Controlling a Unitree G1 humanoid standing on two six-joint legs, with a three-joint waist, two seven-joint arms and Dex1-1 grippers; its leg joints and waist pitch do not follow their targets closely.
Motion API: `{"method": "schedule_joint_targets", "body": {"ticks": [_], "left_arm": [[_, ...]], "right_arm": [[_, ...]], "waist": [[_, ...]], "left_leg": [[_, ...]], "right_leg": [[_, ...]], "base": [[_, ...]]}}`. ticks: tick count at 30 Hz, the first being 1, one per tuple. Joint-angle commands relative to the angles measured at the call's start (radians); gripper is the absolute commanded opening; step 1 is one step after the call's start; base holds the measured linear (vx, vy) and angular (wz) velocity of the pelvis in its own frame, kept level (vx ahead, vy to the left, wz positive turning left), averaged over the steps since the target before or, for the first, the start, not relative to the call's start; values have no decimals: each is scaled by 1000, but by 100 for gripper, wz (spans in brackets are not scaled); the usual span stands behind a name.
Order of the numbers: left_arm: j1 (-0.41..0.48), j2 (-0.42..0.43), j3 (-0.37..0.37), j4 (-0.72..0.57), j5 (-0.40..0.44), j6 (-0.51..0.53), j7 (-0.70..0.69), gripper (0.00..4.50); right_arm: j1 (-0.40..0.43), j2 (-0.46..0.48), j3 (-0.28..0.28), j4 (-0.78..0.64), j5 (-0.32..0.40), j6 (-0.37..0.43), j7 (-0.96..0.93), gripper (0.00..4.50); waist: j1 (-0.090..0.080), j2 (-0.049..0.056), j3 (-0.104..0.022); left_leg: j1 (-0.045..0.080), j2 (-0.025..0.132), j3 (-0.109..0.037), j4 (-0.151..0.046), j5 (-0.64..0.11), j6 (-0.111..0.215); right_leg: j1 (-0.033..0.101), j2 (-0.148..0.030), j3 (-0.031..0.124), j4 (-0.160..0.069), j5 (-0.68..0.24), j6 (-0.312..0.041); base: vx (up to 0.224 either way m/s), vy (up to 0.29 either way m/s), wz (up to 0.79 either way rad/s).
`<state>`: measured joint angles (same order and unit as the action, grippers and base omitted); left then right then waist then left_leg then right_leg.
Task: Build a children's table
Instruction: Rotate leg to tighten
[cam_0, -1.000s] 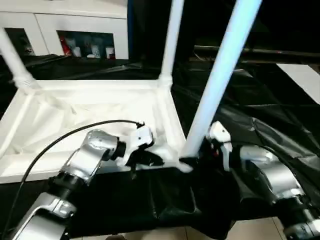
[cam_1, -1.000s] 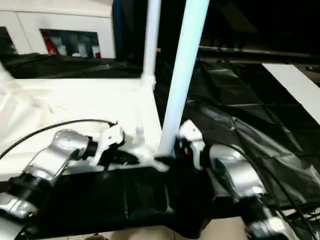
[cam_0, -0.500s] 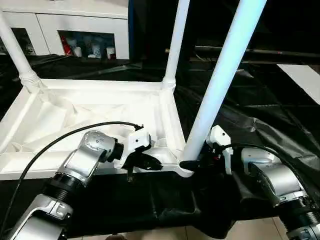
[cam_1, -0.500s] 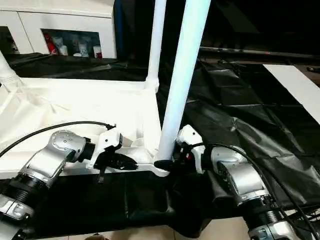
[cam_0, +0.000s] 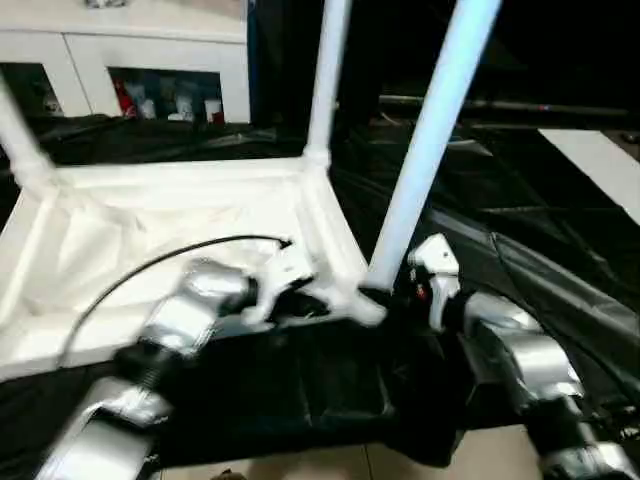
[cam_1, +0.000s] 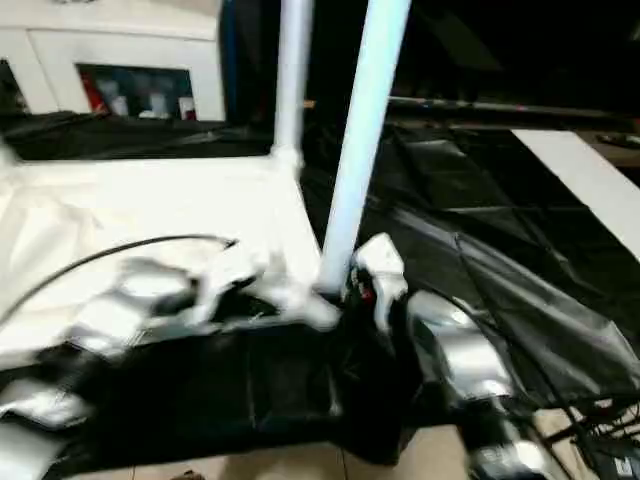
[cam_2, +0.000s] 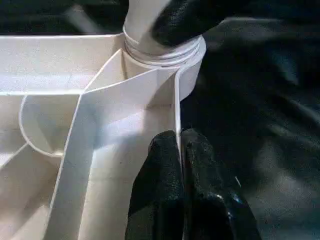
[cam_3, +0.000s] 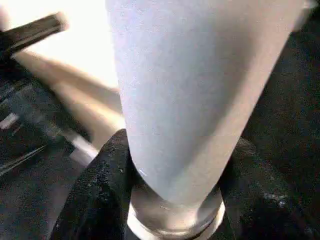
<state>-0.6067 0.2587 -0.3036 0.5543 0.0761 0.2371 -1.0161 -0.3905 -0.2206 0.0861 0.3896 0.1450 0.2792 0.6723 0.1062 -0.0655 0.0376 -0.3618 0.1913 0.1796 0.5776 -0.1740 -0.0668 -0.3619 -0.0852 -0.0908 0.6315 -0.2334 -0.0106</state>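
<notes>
My right gripper (cam_3: 170, 200) hugs the near right leg (cam_0: 425, 160) so it stands straight, while my left gripper (cam_2: 181, 165) pinches the tabletop's (cam_0: 150, 230) near rim to turn it.

Smooth white plastic tabletop (cam_0: 180, 215)

Both silver forearms reach forward and inward. The left gripper (cam_2: 180, 150) has its fingers pressed together; the right gripper (cam_3: 172, 165) has its fingers (cam_3: 107, 175) closed around a table leg.
</notes>
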Motion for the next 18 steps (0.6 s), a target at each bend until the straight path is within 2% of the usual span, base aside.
{"method": "schedule_joint_targets", "body": {"ticks": [1, 2, 3, 4, 5, 8, 11, 12, 16, 18], "left_arm": [[-53, -127, -8, 52, 0, 42, 159, 0], [-63, -149, -9, 61, 2, 53, 181, 0], [-70, -166, -14, 65, 6, 58, 194, 0], [-72, -170, -15, 66, 7, 59, 197, 0], [-77, -182, -17, 69, 9, 63, 207, 0], [-84, -209, -31, 74, 18, 52, 202, 0], [-84, -202, -39, 86, 29, 33, 185, 0], [-81, -189, -41, 93, 35, 21, 171, 0], [-70, -164, -43, 81, 31, 12, 135, 0], [-53, -127, -47, 51, 17, 4, 79, 0]], "right_arm": [[-43, 99, 9, 150, -31, 67, -189, 204], [-63, 118, 8, 183, -41, 74, -234, 204], [-80, 132, 10, 211, -52, 76, -269, 204], [-84, 135, 11, 217, -55, 76, -277, 204], [-96, 146, 12, 234, -57, 77, -295, 204], [-127, 194, 11, 259, -51, 58, -297, 204], [-142, 217, -7, 268, -41, 45, -285, 204], [-152, 221, -23, 279, -26, 35, -271, 258], [-153, 202, -31, 274, -9, 32, -233, 291], [-136, 156, -17, 234, -1, 29, -155, 316]], "waist": [[-4, 14, -36], [-9, 12, -35], [-10, 11, -34], [-11, 10, -35], [-9, 21, -35], [-14, 16, -40], [-14, 19, -42], [-14, 19, -42], [-13, 19, -42], [-13, 19, -42]], "left_leg": [[20, 54, -25, -80, -312, -49], [20, 53, -25, -80, -325, -56], [22, 53, -30, -82, -346, -67], [19, 52, -32, -82, -351, -64], [19, 53, -34, -83, -351, -64], [17, 52, -31, -85, -334, -54], [14, 52, -28, -84, -304, -41], [13, 53, -27, -84, -297, -38], [14, 54, -26, -85, -297, -30], [13, 54, -25, -86, -289, -28]], "right_leg": [[18, -90, 63, -107, -336, -157], [15, -90, 63, -109, -363, -153], [15, -92, 61, -115, -417, -136], [16, -94, 61, -122, -442, -116], [17, -94, 61, -121, -434, -111], [15, -86, 63, -116, -337, -121], [18, -83, 64, -108, -262, -142], [19, -84, 64, -107, -246, -147], [19, -85, 64, -106, -237, -158], [21, -84, 64, -104, -216, -161]], "base": [[0, 0, 0], [0, 0, 0], [0, 0, 0], [0, 0, 0], [0, 0, 0], [0, 0, 0], [0, 0, 0], [0, 0, 0], [0, 0, 0], [0, 0, 0]]}}
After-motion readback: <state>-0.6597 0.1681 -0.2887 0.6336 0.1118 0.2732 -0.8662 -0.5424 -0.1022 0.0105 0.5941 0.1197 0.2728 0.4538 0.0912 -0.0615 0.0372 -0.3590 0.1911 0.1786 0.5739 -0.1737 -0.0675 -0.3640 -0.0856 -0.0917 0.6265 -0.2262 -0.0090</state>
